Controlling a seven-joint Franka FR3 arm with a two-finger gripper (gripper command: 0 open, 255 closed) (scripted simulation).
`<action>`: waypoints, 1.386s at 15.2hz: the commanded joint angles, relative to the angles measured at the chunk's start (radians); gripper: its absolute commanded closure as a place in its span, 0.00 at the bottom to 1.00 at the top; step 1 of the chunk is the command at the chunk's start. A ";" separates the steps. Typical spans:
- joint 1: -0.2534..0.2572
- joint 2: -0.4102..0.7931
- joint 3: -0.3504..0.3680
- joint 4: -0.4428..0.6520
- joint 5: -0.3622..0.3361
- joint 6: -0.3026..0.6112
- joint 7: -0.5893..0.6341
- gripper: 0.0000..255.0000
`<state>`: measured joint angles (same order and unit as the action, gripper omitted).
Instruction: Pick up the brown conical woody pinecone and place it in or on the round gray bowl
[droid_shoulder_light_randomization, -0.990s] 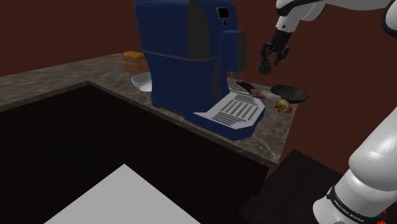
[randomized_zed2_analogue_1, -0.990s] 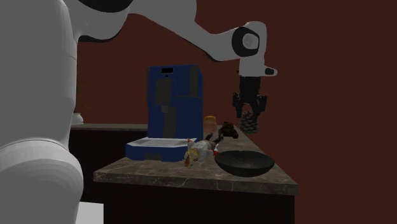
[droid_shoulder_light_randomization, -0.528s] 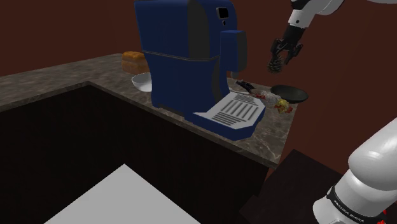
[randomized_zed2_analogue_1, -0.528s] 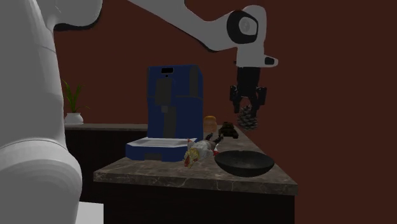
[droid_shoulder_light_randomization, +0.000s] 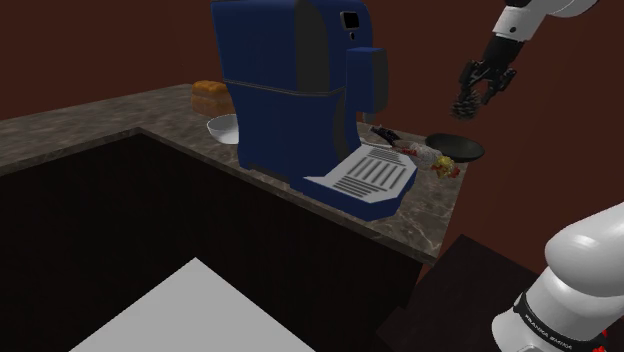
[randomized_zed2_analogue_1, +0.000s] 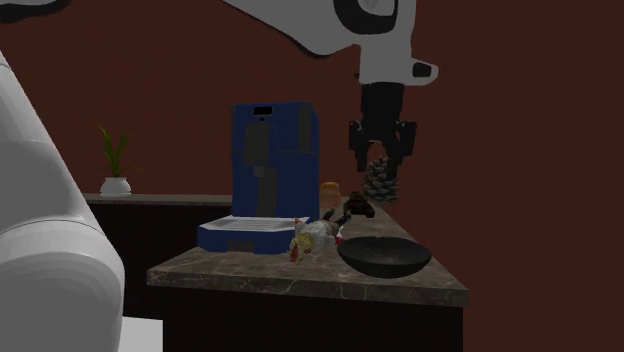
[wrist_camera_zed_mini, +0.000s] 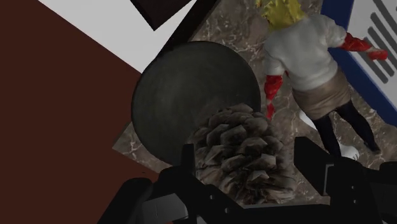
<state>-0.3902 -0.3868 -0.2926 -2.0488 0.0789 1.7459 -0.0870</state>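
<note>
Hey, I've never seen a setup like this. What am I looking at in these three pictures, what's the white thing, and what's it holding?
These are simulator renders of one moment. The white thing is a robot arm with a black two-finger gripper at its end. One picture looks down from beside the arm's stand, one comes from a second camera about level with the counter, and one from a camera on the hand itself. On the stone-patterned counter are a blue coffee machine, a dark round bowl and a blonde doll lying down. The gripper clasps a brown pinecone in the air above the counter, close to the bowl.
</note>
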 joint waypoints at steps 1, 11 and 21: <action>-0.009 -0.033 -0.005 -0.034 -0.010 0.002 -0.009 1.00; -0.013 -0.038 -0.011 -0.173 -0.011 0.133 -0.028 1.00; -0.014 -0.030 -0.018 -0.250 -0.009 0.218 -0.042 1.00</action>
<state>-0.4045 -0.4163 -0.3105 -2.2980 0.0701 1.9625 -0.1290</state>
